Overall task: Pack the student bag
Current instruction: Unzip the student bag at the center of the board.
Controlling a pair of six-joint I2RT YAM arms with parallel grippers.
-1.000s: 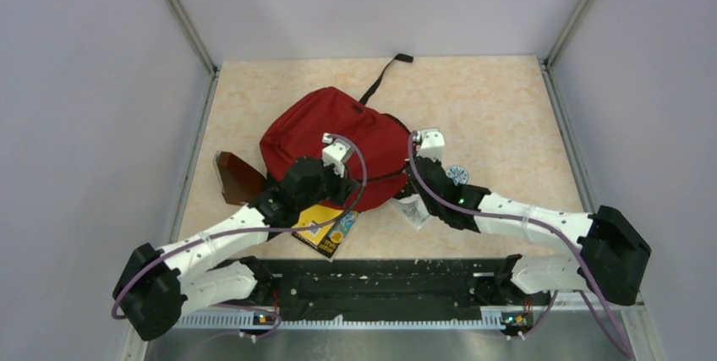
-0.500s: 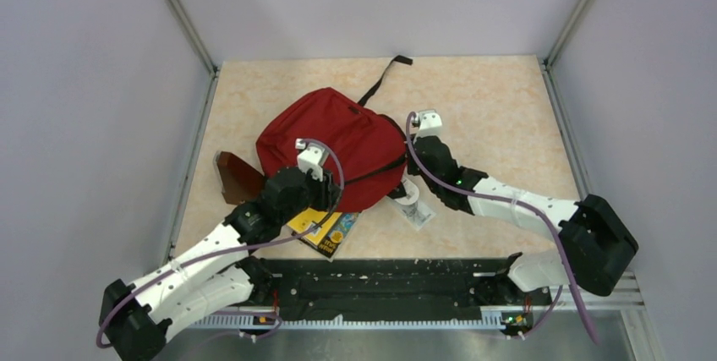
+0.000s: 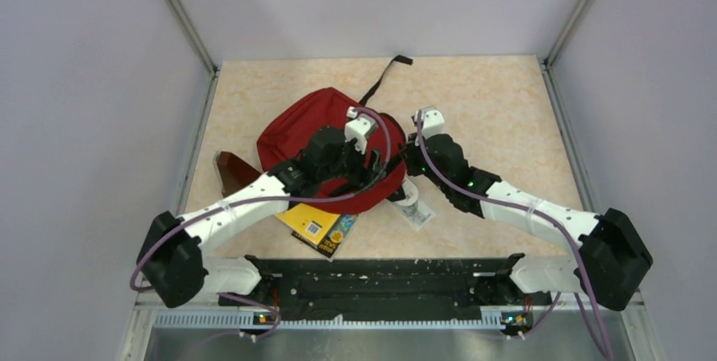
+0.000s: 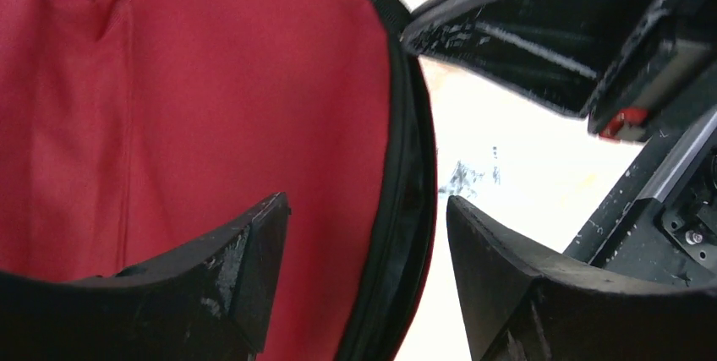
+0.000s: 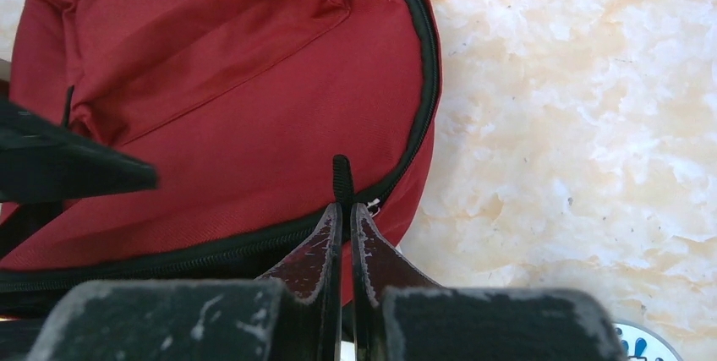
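The student bag (image 3: 296, 124) is a red backpack lying flat in the middle of the table. My left gripper (image 3: 376, 165) hovers over its right edge. In the left wrist view this gripper (image 4: 368, 202) is open, straddling the black zipper seam (image 4: 413, 166) with nothing pinched. My right gripper (image 3: 406, 161) comes in from the right. In the right wrist view it (image 5: 345, 209) is shut on the black zipper pull (image 5: 341, 177) at the bag's (image 5: 237, 99) edge. A left finger (image 5: 68, 166) shows at the left of that view.
A yellow book (image 3: 320, 226) lies just in front of the bag, partly under my left arm. A brown pouch (image 3: 232, 175) sits at the bag's left. A white printed item (image 3: 414, 209) lies under my right arm. A black strap (image 3: 385, 78) trails toward the back wall.
My left gripper has opened and moved a little toward the bag's right edge. My right gripper has stayed shut at the zipper, shifting only slightly.
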